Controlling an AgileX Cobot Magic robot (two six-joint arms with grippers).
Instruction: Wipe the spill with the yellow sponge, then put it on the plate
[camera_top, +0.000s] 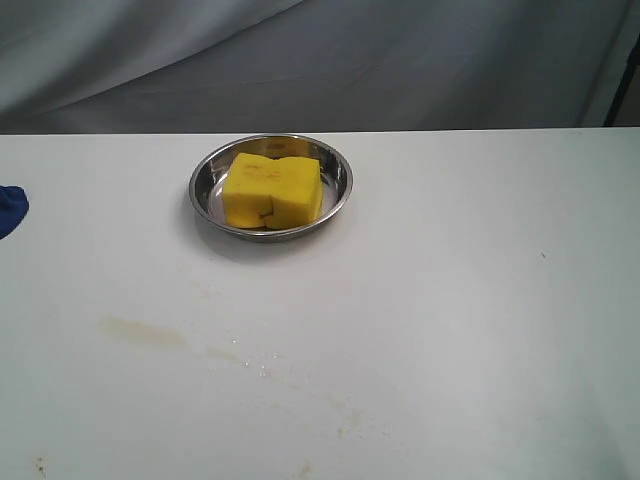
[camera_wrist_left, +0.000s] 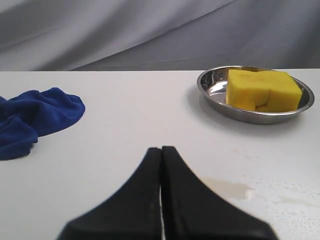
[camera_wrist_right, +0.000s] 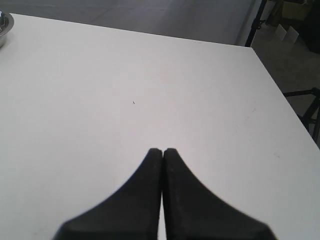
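I am holding my left gripper (camera_wrist_left: 161, 150) pressed shut with nothing in it, and my right gripper (camera_wrist_right: 163, 150) is shut tight and empty too. The yellow sponge (camera_top: 272, 190) is lying in the plate (camera_top: 194, 192), near the far edge of the desk (camera_top: 480, 330), a little left of the middle. Its long side is running along that far edge. The spill (camera_top: 145, 332) is showing as a faint mark with tiny drops, between the plate and the near edge. Both are lying on my left side, so I am thinking any next reach is a job for the left gripper. A blue cloth (camera_top: 10, 208) is lying at the left edge.
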